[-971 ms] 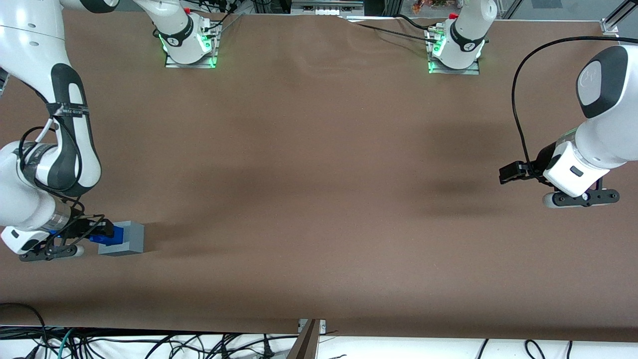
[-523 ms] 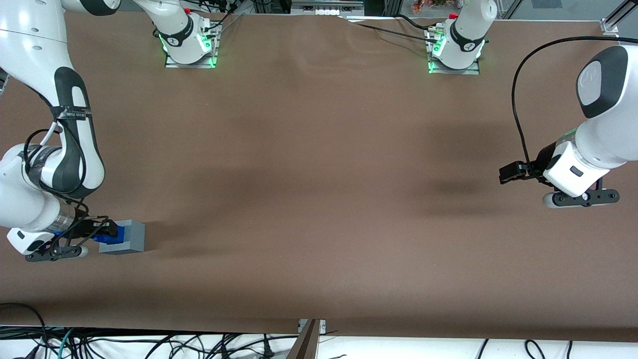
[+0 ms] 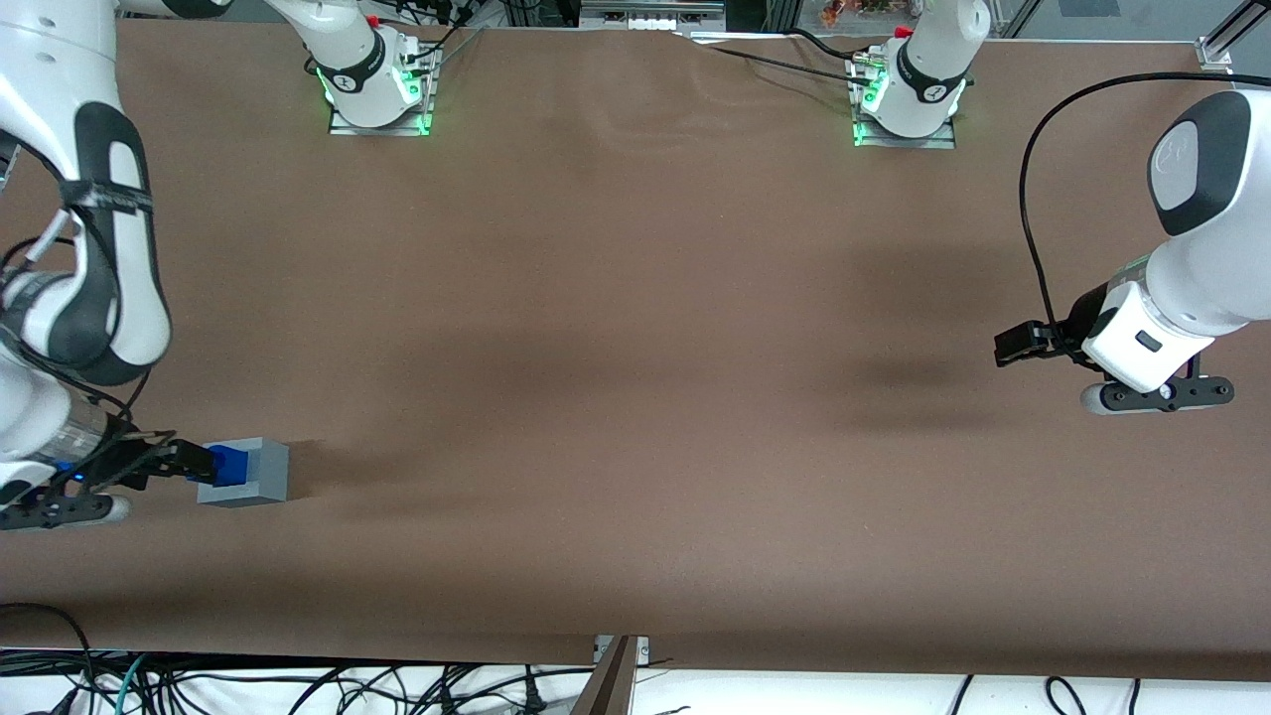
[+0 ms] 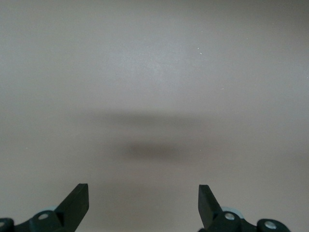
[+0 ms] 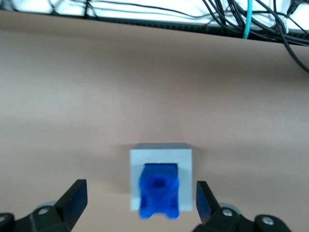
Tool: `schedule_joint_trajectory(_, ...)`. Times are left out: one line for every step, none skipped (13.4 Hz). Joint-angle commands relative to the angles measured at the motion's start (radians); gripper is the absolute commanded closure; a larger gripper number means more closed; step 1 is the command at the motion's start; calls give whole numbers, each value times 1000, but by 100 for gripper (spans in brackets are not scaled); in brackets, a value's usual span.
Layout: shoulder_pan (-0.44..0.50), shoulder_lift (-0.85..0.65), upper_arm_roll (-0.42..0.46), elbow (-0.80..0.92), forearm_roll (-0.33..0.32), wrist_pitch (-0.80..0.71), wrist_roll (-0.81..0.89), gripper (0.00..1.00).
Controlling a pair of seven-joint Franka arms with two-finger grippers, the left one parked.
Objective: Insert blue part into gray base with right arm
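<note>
While gripper gapes, notched blue part fills gray base.

Even, bright overhead light falls on the brown table, leaving soft dark shadow patches. Green lamps glow at both arm bases. Just past the open gripper, the blue part in the gray base appears soft, with its shadow faint.

Brown tbl cover, cables along front edge
</note>
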Motion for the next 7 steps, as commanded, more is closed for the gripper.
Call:
schedule_joint_trajectory(2,-98,7,-19,26,-181,-3,0)
schedule_joint_trajectory(2,-119,5,-19,24,-229,-2,0)
schedule_joint_trajectory(4,-144,7,-19,5,-284,0,0)
schedule_joint_trajectory(22,-177,5,-16,-56,-318,-5,0)
schedule_joint_trajectory(56,-215,7,-21,-137,-337,-10,0)
schedule_joint_trajectory(55,-239,10,-19,-163,-388,-10,0)
schedule_joint_trajectory(55,-275,11,-21,-164,-412,-11,0)
